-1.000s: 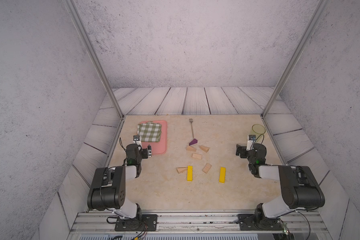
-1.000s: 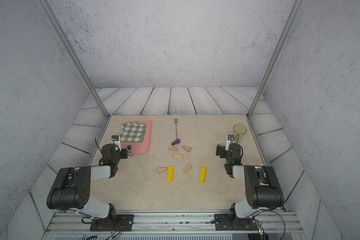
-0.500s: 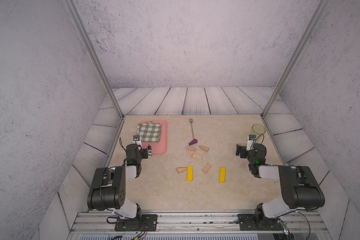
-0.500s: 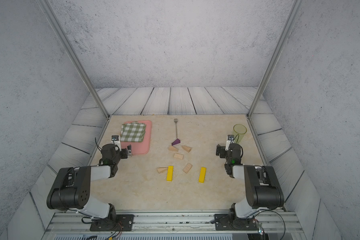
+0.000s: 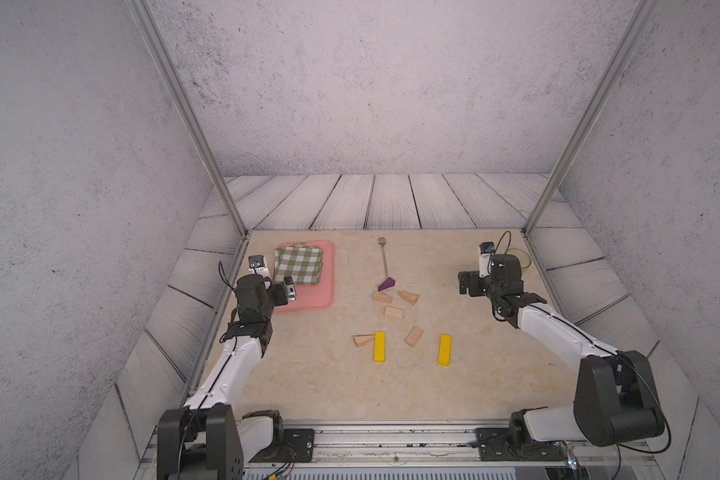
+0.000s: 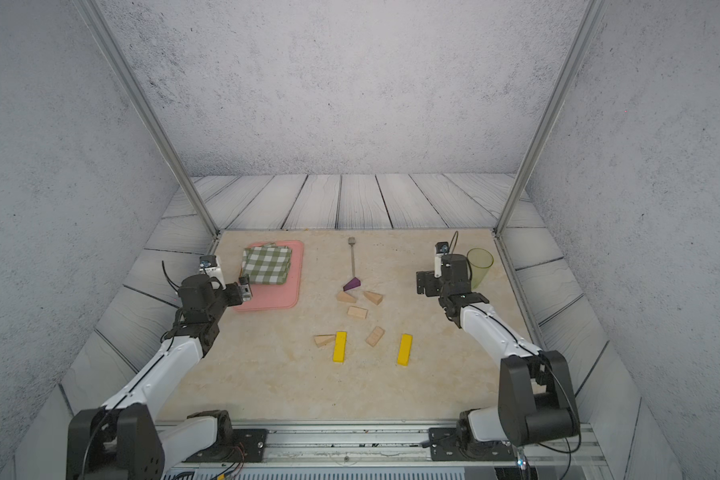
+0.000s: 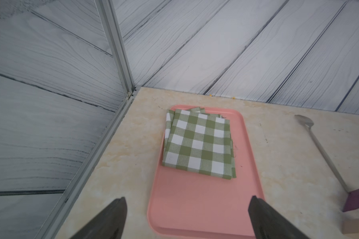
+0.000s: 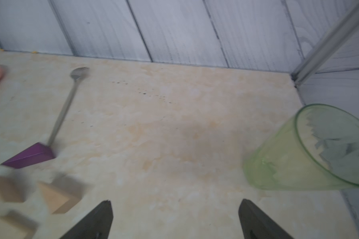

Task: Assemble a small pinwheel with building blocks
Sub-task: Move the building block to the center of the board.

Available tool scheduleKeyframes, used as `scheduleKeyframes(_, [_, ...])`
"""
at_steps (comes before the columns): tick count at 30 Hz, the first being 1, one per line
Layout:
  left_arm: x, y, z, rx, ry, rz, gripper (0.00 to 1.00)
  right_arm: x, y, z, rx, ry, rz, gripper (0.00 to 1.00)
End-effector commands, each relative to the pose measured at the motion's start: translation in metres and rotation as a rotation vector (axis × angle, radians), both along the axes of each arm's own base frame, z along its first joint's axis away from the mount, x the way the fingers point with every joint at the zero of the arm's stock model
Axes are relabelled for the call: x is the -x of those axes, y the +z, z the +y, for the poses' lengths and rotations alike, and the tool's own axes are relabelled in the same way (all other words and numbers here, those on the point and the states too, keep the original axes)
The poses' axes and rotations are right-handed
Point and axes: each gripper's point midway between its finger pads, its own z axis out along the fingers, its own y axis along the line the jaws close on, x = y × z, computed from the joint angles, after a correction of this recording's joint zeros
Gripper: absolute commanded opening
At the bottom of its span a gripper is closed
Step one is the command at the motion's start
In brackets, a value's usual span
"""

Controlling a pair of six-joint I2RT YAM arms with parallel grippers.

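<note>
The building blocks lie loose on the beige table, and no pinwheel is in view. A purple wedge [image 5: 386,284] touches the fork's handle end. Below it are two wood wedges [image 5: 381,296] [image 5: 408,297] and a wood rectangle [image 5: 393,312]. Nearer the front lie a third wood wedge [image 5: 363,340], a yellow bar [image 5: 379,346], another wood rectangle [image 5: 413,336] and a second yellow bar [image 5: 444,350]. My left gripper [image 5: 289,289] [image 7: 189,198] hangs open over the pink tray's near end. My right gripper [image 5: 466,282] [image 8: 177,201] is open over bare table, right of the blocks.
A pink tray [image 5: 327,270] at the back left carries a folded green checked cloth [image 5: 299,265]. A metal fork [image 5: 384,257] lies behind the purple wedge. A green translucent cup [image 6: 479,266] stands at the back right beside my right wrist. Metal posts mark the table's back corners.
</note>
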Motion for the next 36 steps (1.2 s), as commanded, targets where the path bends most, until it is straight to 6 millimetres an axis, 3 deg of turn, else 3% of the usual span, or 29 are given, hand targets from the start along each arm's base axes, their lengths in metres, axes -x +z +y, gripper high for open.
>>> scheduleKeyframes(1, [0.042, -0.041, -0.014, 0.109, -0.021, 0.209, 0.98, 0.046, -0.017, 0.028, -0.019, -0.001, 0.223, 0.99])
scheduleKeyframes(4, [0.061, -0.037, -0.017, 0.165, 0.004, 0.258, 0.98, 0.061, -0.016, 0.058, -0.055, 0.000, 0.316, 1.00])
scheduleKeyframes(7, [0.071, -0.033, -0.031, 0.236, -0.038, 0.284, 0.98, 0.070, -0.026, 0.084, -0.051, -0.015, 0.411, 0.96])
scheduleKeyframes(15, [0.084, -0.040, -0.047, 0.307, -0.062, 0.316, 0.98, 0.070, -0.065, 0.155, 0.038, -0.034, 0.547, 0.93])
scheduleKeyframes(19, [0.086, -0.045, -0.051, 0.292, -0.077, 0.321, 0.98, 0.066, -0.093, 0.172, 0.105, -0.092, 0.648, 0.93])
scheduleKeyframes(24, [0.088, -0.051, -0.053, 0.264, -0.086, 0.312, 0.98, 0.058, -0.108, 0.193, 0.109, -0.114, 0.649, 0.92])
scheduleKeyframes(36, [0.090, -0.051, -0.060, 0.240, -0.107, 0.301, 0.98, 0.042, -0.134, 0.206, 0.103, -0.195, 0.678, 0.79])
